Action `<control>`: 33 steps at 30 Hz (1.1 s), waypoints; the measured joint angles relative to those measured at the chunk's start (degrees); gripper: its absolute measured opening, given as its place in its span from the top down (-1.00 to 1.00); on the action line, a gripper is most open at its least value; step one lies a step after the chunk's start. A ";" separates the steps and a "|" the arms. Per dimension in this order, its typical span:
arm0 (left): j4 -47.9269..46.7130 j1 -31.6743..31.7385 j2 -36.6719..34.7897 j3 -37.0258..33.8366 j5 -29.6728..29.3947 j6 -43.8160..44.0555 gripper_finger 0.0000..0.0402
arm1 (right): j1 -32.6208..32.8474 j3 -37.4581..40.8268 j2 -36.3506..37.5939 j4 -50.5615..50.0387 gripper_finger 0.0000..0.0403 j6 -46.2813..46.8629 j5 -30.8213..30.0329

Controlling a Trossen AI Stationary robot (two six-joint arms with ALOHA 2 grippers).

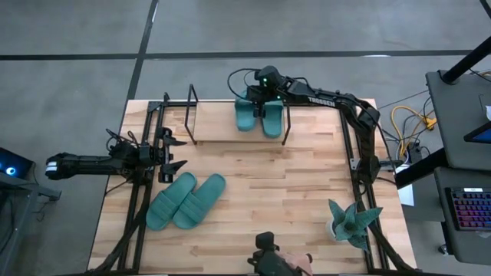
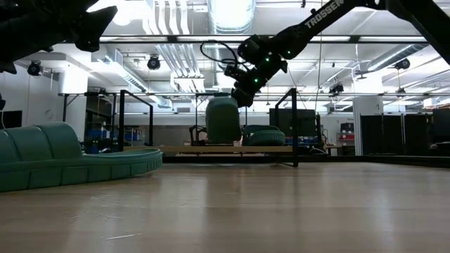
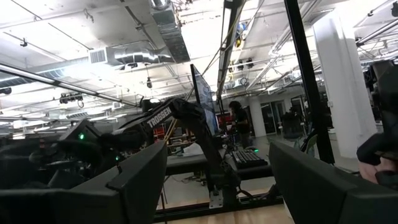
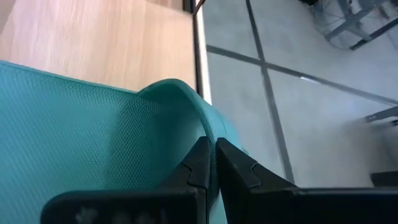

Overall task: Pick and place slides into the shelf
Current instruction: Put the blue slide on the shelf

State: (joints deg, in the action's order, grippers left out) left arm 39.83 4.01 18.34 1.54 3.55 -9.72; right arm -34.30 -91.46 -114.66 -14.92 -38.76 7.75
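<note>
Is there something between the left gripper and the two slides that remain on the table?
Nothing visible. The left gripper is open above bare wood, and the two slides lie just in front of it. The ornament stands far to the right.

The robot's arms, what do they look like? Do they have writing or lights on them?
Both arms are dark and thin, with joints. The right arm has white letters along it, a small green light by its claw, and a black cable looping beside it. The left claw ends in two dark pointed fingers.
</note>
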 joint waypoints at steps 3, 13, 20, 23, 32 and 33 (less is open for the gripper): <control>-0.02 0.00 -0.02 0.00 0.00 -0.01 -0.34 | -0.20 0.12 -1.24 -0.41 0.95 -0.06 -0.01; 0.00 0.00 -0.02 -0.01 -0.50 -0.04 -0.34 | -0.24 0.13 -1.85 0.26 0.95 -0.20 -0.06; 0.00 0.00 -0.02 0.00 -0.48 -0.04 -0.34 | -0.24 0.11 -1.87 -0.33 0.91 2.48 -0.02; 0.00 0.00 -0.02 0.00 -0.48 -0.04 -0.34 | -0.22 0.11 -1.87 -1.49 0.87 2.70 0.04; -0.02 0.00 -0.01 0.00 -0.46 -0.03 -0.34 | -0.22 0.09 -1.87 -5.05 0.69 4.46 -0.28; -0.01 0.00 -0.02 0.00 -0.46 -0.02 -0.34 | -0.22 0.09 -1.87 -5.09 0.66 4.94 -0.28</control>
State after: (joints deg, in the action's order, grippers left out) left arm 39.83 4.01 18.33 1.54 3.09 -9.74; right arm -34.52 -91.37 -116.53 -20.01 -33.83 7.46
